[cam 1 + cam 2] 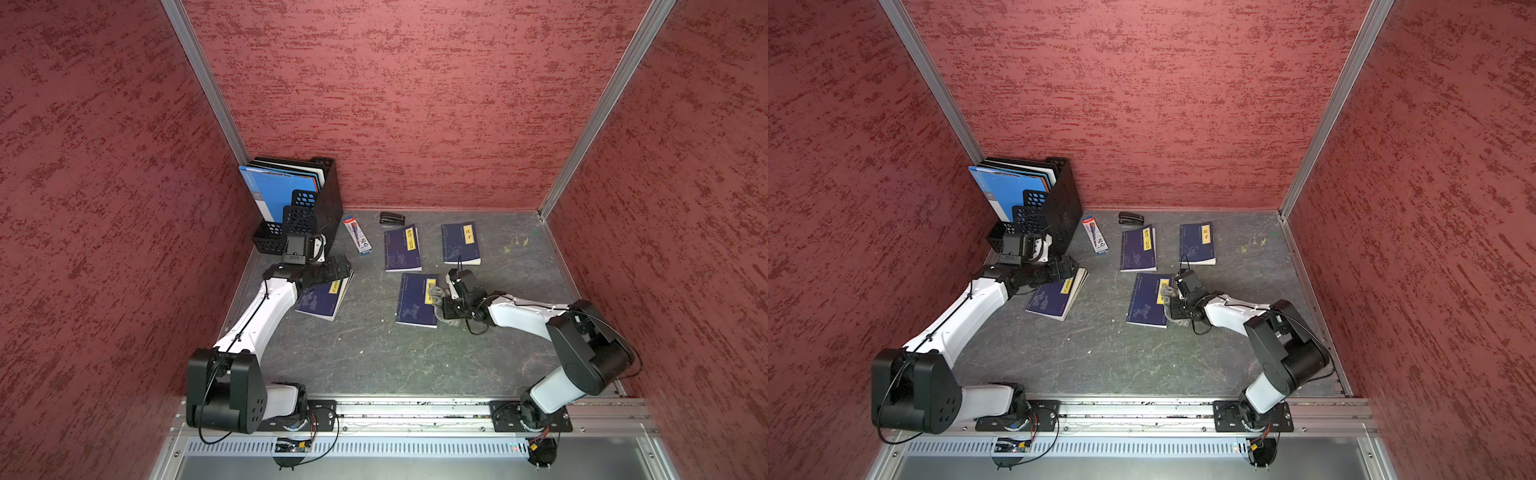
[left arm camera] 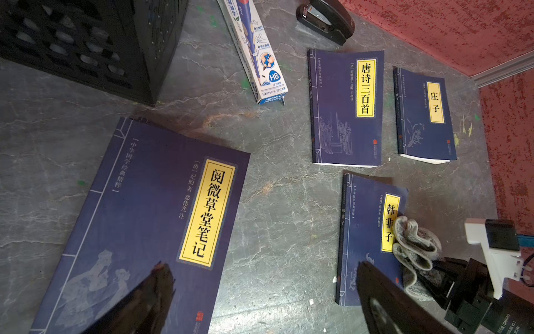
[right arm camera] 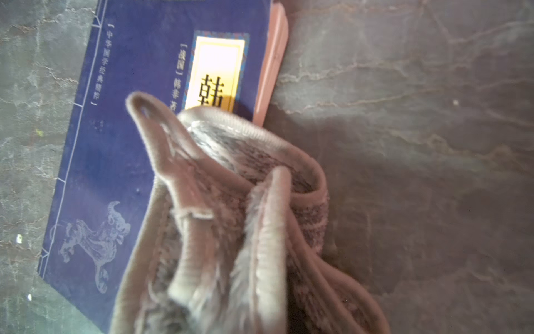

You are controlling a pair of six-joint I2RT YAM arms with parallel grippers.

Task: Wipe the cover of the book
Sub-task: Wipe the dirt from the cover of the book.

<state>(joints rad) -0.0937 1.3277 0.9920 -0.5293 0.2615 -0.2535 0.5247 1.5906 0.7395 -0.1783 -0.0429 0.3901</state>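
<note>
A dark blue book [image 1: 415,301] [image 1: 1147,303] with a yellow title label lies flat at mid-table. A crumpled grey cloth [image 1: 436,293] [image 3: 231,217] rests on its right edge, covering part of the label. My right gripper [image 1: 444,306] [image 1: 1174,305] is shut on the cloth, and the folds hide its fingertips. In the left wrist view the book [image 2: 367,231], the cloth [image 2: 416,248] and the right gripper [image 2: 453,277] show together. My left gripper [image 1: 332,270] [image 2: 265,300] stands open above the top edge of another blue book [image 1: 320,299] [image 2: 144,217], holding nothing.
Two more blue books [image 1: 402,249] [image 1: 459,243] lie behind. A black stapler [image 1: 391,218] and a pencil box [image 1: 357,235] sit near the back wall. A black file rack [image 1: 328,199] with blue folders fills the back left corner. Red walls enclose the table.
</note>
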